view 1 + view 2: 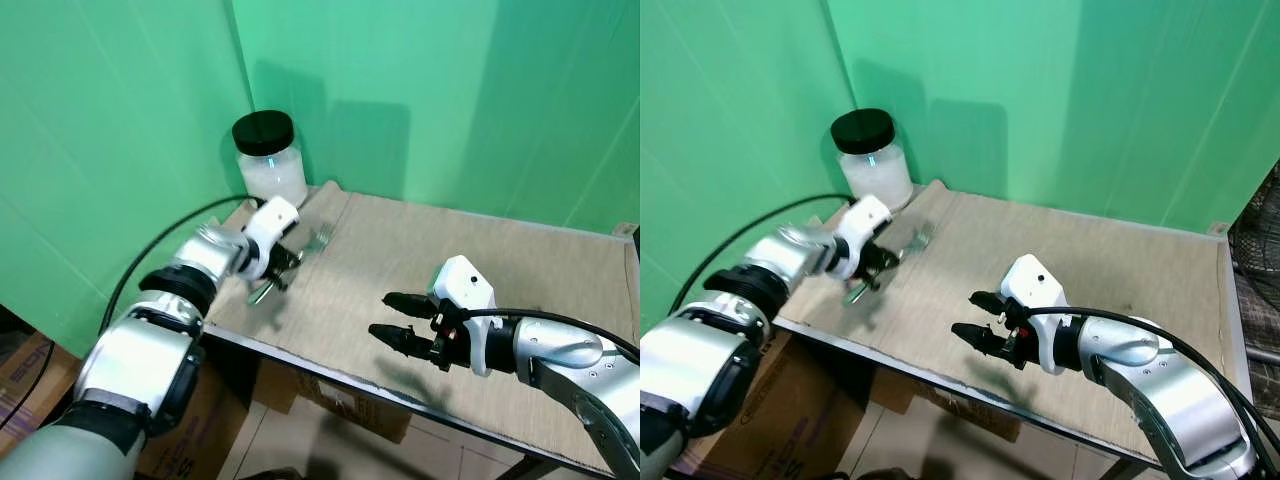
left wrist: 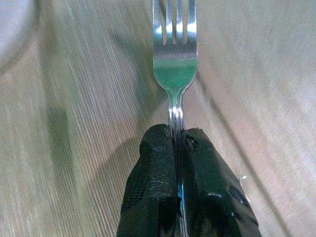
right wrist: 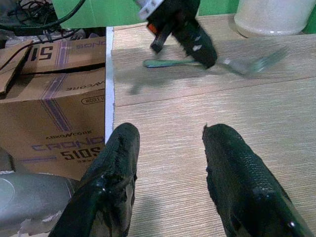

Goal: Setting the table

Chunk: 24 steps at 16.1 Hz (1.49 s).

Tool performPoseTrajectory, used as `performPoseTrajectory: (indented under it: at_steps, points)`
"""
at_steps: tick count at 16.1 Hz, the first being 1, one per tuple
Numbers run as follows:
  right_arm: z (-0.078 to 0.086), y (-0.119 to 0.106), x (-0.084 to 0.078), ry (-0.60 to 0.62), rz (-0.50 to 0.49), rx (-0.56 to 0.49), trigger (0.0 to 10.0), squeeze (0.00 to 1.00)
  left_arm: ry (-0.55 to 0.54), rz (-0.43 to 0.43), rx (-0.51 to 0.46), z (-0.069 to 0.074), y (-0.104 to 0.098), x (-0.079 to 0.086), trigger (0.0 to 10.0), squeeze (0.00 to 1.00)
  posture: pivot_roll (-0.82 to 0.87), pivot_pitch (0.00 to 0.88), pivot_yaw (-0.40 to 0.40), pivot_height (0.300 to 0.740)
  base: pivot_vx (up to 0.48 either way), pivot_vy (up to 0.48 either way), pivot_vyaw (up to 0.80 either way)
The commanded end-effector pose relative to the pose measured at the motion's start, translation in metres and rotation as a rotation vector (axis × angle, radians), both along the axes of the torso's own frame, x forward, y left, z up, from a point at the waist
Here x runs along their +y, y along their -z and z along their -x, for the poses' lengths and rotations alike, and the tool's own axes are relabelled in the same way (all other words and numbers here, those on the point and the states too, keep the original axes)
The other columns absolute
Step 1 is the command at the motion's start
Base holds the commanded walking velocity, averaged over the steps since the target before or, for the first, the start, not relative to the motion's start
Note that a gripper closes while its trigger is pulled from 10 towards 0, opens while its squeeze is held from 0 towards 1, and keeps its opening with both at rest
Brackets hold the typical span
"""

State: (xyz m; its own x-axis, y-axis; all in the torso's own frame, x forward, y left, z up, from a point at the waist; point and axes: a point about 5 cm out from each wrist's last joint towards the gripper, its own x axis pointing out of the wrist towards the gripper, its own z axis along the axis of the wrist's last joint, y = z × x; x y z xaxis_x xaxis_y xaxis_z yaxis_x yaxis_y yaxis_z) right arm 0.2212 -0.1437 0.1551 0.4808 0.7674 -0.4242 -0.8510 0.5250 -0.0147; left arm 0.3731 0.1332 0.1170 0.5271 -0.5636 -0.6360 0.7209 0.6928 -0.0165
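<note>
Our left gripper (image 1: 283,262) pinches the shiny metal fork (image 2: 175,74) by its handle, just above the light wooden table (image 1: 520,270) near its left edge. The white black-lidded jar (image 1: 268,160) stands just beyond. Our right gripper (image 1: 402,320), fingers spread wide, hovers over bare tabletop near the front edge.

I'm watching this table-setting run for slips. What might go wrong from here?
The left gripper pinches the fork by its thin handle alone, so it may twist or slip. It works near the table's left edge, so a dropped fork might fall off. The jar stands close behind; a swing might knock it.
</note>
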Motion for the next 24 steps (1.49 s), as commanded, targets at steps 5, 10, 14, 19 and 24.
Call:
performPoseTrajectory:
  at_steps: [5,10,14,19,24]
  points:
    - [0.001,-0.004,-0.001,0.019,-0.016,-0.019,10.0,0.00,0.052,0.319,-0.108,-0.004,-0.058,-0.001,0.0,0.00,0.00,0.000,0.170,0.740,0.000,0.000,0.00]
    - [-0.006,-0.026,-0.011,0.250,-0.233,-0.154,10.0,0.00,0.248,0.900,-0.136,0.050,-0.101,-0.007,0.0,0.00,-0.01,0.000,0.155,0.740,0.000,0.000,0.00]
    - [-0.008,-0.028,-0.020,0.367,-0.242,-0.221,10.0,0.00,0.280,0.962,-0.113,0.069,-0.099,-0.011,0.0,0.00,-0.01,0.000,0.143,0.740,0.000,0.000,0.00]
    - [-0.005,-0.033,-0.012,0.563,-0.344,-0.279,10.0,0.00,0.246,0.916,-0.152,0.087,-0.100,-0.015,0.0,0.00,-0.03,0.000,0.141,0.740,0.000,0.000,-0.16]
    - [-0.009,-0.036,-0.021,0.816,-0.330,-0.396,10.0,0.00,-0.041,0.426,-0.620,0.087,-0.094,-0.021,10.0,0.00,-0.02,0.000,0.120,0.740,0.000,0.000,-0.80]
